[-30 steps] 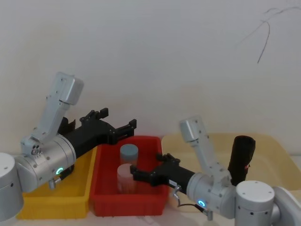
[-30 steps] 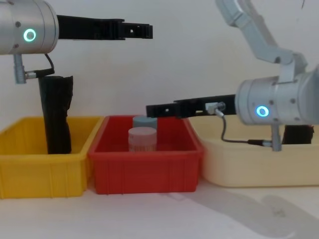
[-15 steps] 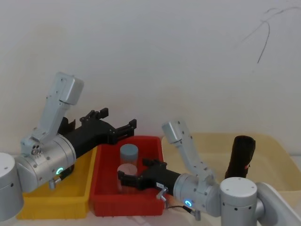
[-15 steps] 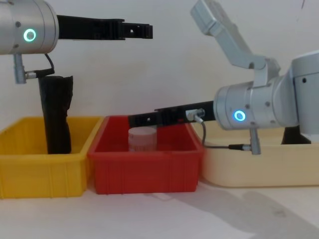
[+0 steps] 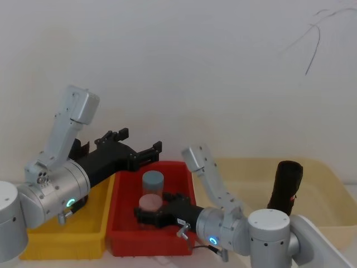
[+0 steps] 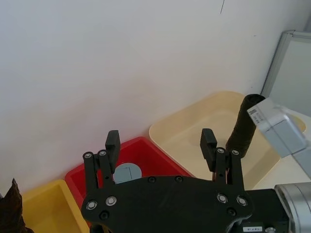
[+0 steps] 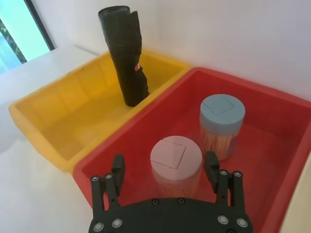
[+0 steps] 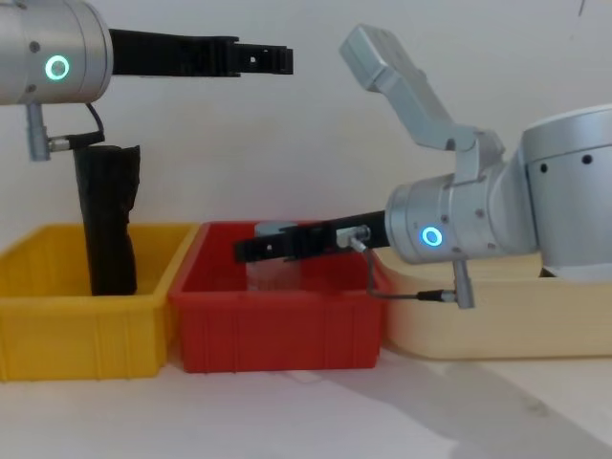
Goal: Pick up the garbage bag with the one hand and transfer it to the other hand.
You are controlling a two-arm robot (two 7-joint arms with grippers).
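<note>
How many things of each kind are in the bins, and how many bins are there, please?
Bins: 3, yellow bin, red bin, cream bin
Black bag rolls: 2, one in the yellow bin, one in the cream bin
Lidded jars: 2, pink-lidded jar and blue-lidded jar, both in the red bin
Total: 7

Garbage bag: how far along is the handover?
Nothing looks done yet. The garbage bag stands untouched in the beige tub. In hand: the left gripper hovers open, high above the red bin; the right gripper is open, low in that bin by the pink-lidded jar. Pickup and transfer are both left.
</note>
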